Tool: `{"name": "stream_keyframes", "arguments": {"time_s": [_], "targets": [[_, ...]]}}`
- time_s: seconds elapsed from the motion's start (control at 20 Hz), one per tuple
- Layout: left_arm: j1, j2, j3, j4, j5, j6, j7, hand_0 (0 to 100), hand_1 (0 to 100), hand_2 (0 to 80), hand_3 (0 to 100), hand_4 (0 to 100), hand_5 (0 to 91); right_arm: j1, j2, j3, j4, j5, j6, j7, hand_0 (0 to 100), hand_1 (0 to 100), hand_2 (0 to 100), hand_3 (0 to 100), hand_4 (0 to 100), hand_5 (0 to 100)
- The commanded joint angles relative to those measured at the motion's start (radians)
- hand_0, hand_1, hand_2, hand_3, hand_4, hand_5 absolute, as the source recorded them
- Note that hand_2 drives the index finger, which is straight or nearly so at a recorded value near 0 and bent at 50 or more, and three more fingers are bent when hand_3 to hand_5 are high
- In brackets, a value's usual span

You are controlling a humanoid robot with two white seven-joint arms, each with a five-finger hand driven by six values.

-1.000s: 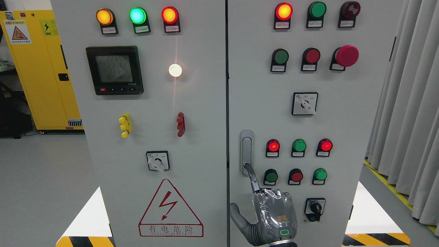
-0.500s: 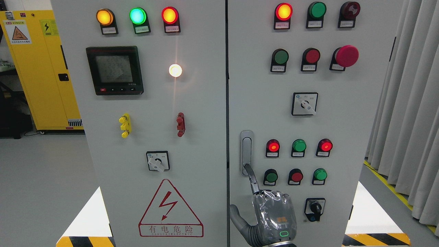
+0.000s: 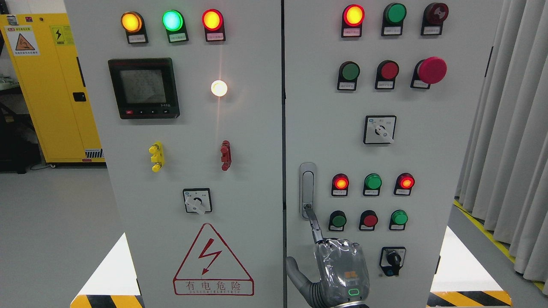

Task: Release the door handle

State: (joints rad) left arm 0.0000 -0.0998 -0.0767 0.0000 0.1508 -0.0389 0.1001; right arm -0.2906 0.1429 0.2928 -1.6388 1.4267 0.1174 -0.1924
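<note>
While the right hand point(image 3: 340, 273) has sunk slightly toward the bottom edge since a second ago, its index finger point(image 3: 314, 223) still touches the foot of the door handle point(image 3: 307, 190), low on the right cabinet door point(image 3: 428, 162); the other fingers are curled, gripping nothing.

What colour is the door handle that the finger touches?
Silver-grey metal; the door handle shows best in the head view, the only one given.

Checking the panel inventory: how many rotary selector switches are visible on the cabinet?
3: the left-door switch, the upper right-door switch, and the lower right-door switch. None seem hidden.
</note>
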Motion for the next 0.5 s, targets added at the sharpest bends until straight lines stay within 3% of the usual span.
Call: {"name": "stream_keyframes", "arguments": {"time_s": [0.0,0.45], "targets": [[0.021,0.0,0.0,-0.015,0.0,0.001,0.0,12,56,0.0,0,0,0.0,0.002,0.001,0.0,0.002,0.0,-0.001,0.002,36,37,1,100,100,100],[0.021,0.0,0.0,-0.015,0.0,0.001,0.0,12,56,0.0,0,0,0.0,0.01,0.0,0.0,0.002,0.0,0.001,0.005,36,37,1,100,100,100]]}}
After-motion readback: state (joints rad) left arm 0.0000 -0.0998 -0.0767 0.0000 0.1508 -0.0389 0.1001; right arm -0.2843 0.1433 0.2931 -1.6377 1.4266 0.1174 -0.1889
